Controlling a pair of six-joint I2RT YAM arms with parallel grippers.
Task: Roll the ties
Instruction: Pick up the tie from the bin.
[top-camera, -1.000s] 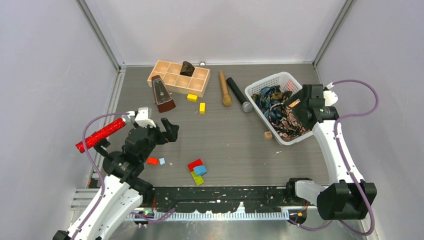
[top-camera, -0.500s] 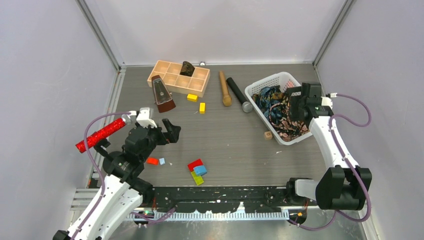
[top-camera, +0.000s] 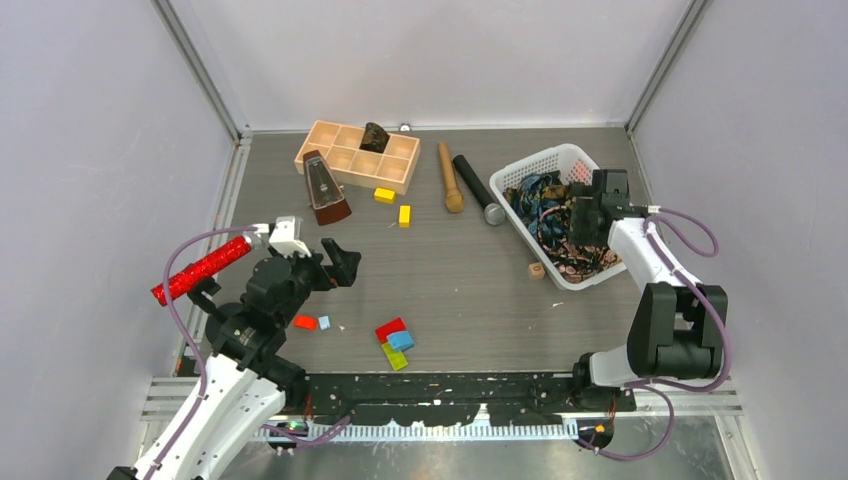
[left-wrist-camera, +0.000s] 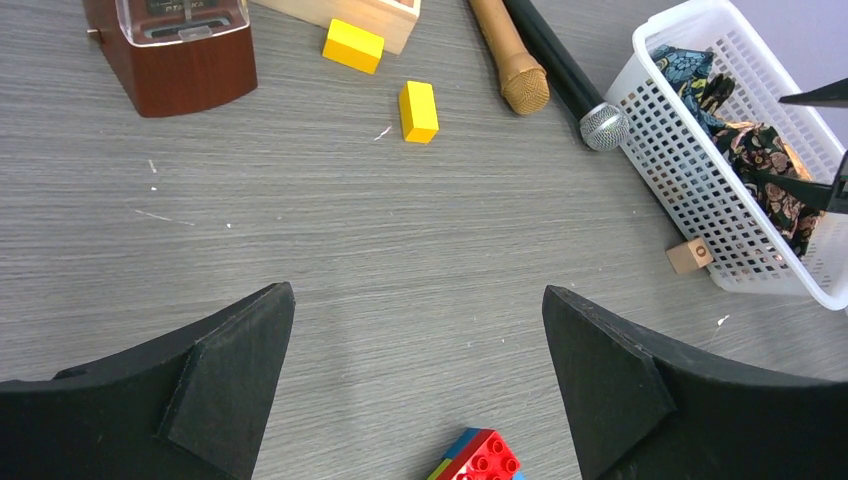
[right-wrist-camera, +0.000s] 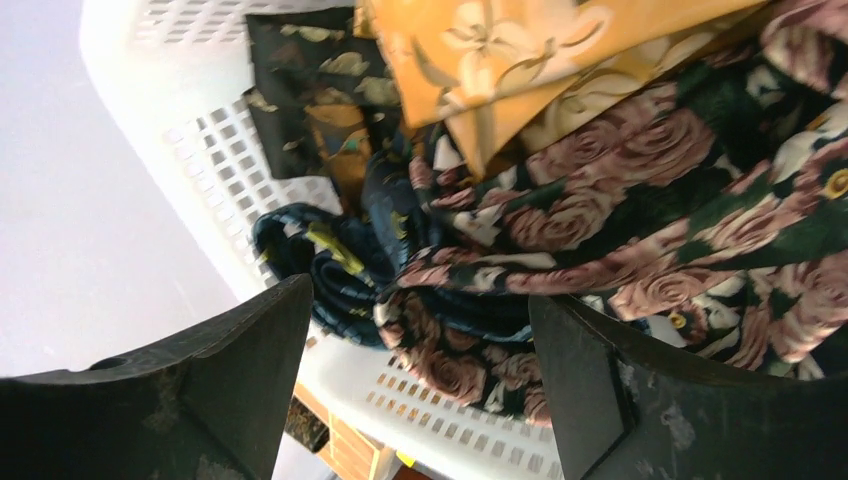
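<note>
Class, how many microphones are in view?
3: a red glittery microphone at the table's left edge, and a tan microphone and a black microphone side by side, left of the white basket. None seems hidden.

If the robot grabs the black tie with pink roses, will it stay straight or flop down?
Probably floppy: the rose tie lies crumpled in soft folds. It looks tangled with the orange tie and blue tie in the basket, so lifting it may drag those along. Likely light, being thin cloth.
</note>
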